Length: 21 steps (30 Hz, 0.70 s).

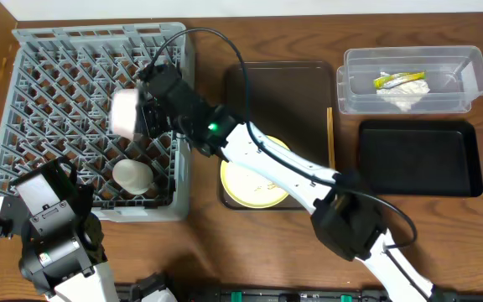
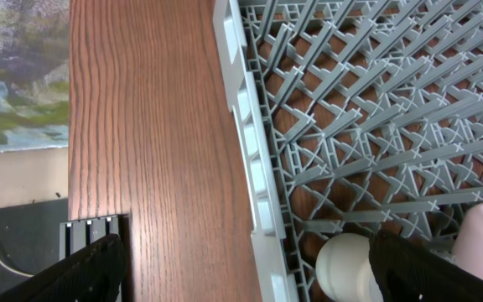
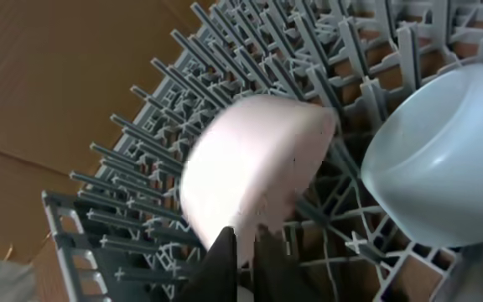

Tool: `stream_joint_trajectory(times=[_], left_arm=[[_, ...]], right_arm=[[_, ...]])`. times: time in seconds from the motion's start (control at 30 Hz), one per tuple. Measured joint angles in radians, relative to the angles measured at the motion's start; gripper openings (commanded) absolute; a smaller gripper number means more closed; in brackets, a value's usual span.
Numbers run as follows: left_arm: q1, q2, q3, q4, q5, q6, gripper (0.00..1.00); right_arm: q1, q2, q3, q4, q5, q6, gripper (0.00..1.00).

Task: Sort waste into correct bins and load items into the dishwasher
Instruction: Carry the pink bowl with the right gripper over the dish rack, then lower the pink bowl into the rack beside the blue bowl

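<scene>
At the lower left of the overhead frame, the left hand waits by the corner of the rack, fingers wide and empty, so it is no help if anything slips. Just past it a cup sits in the rack's lower part. Above that, toward the frame's upper left, the right hand is clamped narrow on the rim of the pink bowl, which hangs tilted over the pegs, apparently not seated.

The grip looks thin: 2 fingertips on 1 edge of a smooth, rounded shell. My worry is that on release the bowl pivots or drops, lands across peg tops and rolls, or knocks the blue bowl just beside it at the right of the wrist frame. Whether it touches any peg I cannot tell.

The pink bowl is pinkish-white, glossy, domed side toward the wrist camera, slightly blurred. Farther right, the plate and chopsticks wait on the brown tray. The tub at upper right holds waste.
</scene>
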Motion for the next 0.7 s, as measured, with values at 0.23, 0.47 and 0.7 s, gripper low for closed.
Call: stream_joint_trajectory(times=[0.23,0.47,0.7], left_arm=[[0.000,0.000,0.000,0.000,0.000,0.000,0.94],[0.000,0.000,0.000,0.000,0.000,0.000,0.94],[0.000,0.000,0.000,0.000,0.000,0.000,0.94]], right_arm=[[0.001,-0.019,0.000,0.034,0.002,0.000,0.08],[0.009,-0.019,0.000,0.142,0.001,-0.016,0.11],[0.050,0.006,0.000,0.208,0.021,-0.036,0.13]])
